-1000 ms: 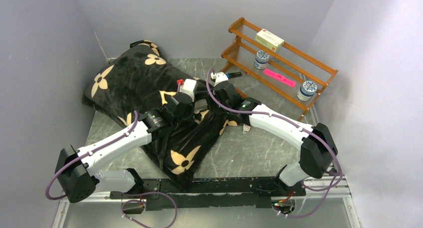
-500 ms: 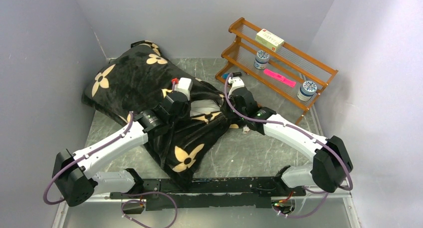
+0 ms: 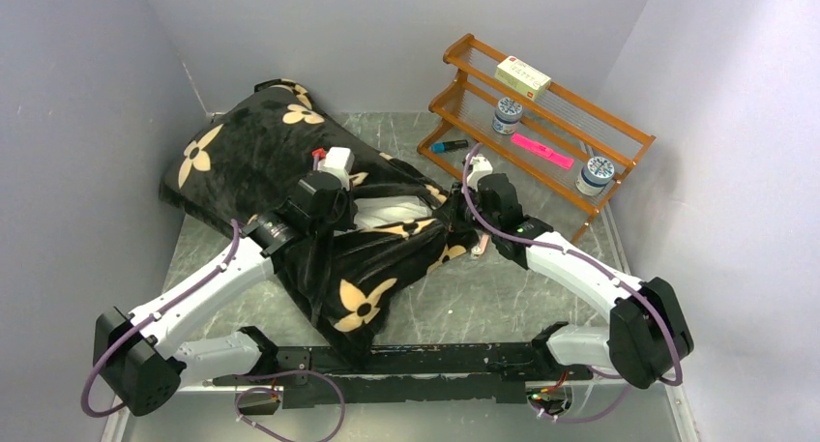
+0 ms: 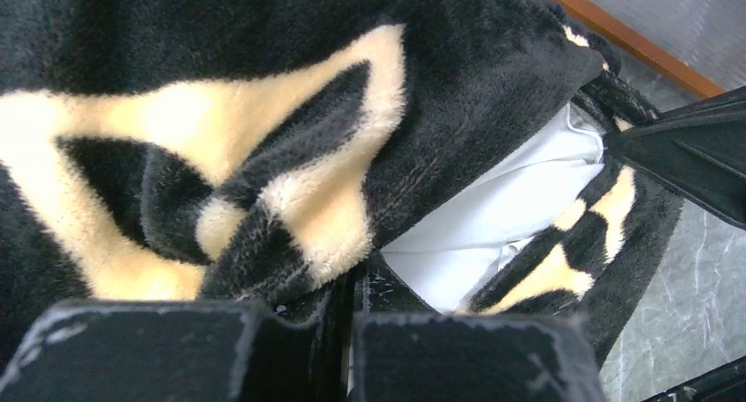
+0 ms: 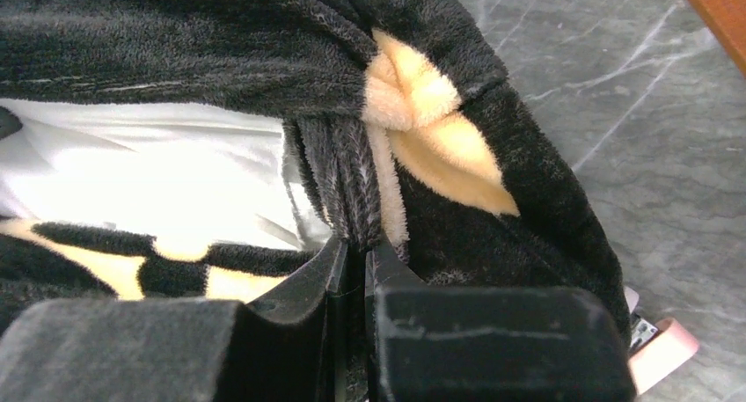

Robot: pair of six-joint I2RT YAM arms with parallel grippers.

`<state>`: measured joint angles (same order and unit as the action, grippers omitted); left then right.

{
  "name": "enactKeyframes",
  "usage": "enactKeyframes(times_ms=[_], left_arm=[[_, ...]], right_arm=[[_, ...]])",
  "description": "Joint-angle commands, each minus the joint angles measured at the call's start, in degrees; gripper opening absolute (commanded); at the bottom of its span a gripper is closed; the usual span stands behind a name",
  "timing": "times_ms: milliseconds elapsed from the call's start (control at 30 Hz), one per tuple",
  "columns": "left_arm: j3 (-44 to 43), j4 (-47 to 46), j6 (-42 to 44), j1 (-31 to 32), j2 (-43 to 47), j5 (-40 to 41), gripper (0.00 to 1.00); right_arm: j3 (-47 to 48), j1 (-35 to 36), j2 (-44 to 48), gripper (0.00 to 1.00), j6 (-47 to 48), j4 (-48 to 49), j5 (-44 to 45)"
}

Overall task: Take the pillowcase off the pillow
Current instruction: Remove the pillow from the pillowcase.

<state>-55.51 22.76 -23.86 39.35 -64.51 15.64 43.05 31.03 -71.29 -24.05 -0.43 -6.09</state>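
Observation:
The black plush pillowcase (image 3: 261,162) with tan flowers lies across the left and middle of the table, and its open end is stretched between both arms. White pillow (image 3: 392,210) shows in that opening. My left gripper (image 4: 352,288) is shut on the pillowcase (image 4: 220,156) edge, with the pillow (image 4: 493,217) just beyond it. My right gripper (image 5: 356,252) is shut on a bunched fold of the pillowcase (image 5: 493,173) at the opposite side of the opening, pillow (image 5: 158,173) to its left. From above, the left gripper (image 3: 350,206) and right gripper (image 3: 464,231) pinch opposite rims.
A wooden rack (image 3: 541,123) stands at the back right holding a box, two jars and a pink item. A blue marker (image 3: 447,146) lies in front of it. A small pink-and-white object (image 3: 477,249) lies beside the right gripper. Grey walls close in on the left and right.
The right gripper has shut on the pillowcase edge and pulled right, while the left arm drew left. The opening is stretched wider and more white pillow shows.

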Motion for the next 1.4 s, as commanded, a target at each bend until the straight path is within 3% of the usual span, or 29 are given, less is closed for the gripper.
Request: enactKeyframes(times_ms=[0, 433, 633, 900, 1067, 1367], left_arm=[[1.4, 11.9, 5.5, -8.0, 4.4, 15.0, 0.05], [2.6, 10.9, 8.1, -16.0, 6.6, 7.8, 0.05], [2.5, 4.7, 14.0, -15.8, 10.8, -14.1, 0.05], [1.6, 1.1, 16.1, -14.3, 13.2, -28.5, 0.42], [1.1, -3.6, 15.2, -10.6, 12.3, -33.6, 0.55], [-9.7, -3.9, 23.0, 8.7, -1.0, -19.8, 0.72]], right_arm=[[-4.0, -6.9, -1.2, 0.00, 4.1, -9.2, 8.9], [-7.4, -7.9, -3.9, 0.00, 4.0, -3.3, 2.7], [-8.5, -7.2, -2.5, 0.00, 4.3, 4.0, -8.9], [-8.9, -4.4, -1.8, 0.00, 0.1, 12.7, -18.1], [-8.0, -3.0, -1.7, 0.00, -1.5, 15.0, -19.8], [-6.9, -1.0, -1.0, 0.00, -2.4, 16.3, -20.3]])
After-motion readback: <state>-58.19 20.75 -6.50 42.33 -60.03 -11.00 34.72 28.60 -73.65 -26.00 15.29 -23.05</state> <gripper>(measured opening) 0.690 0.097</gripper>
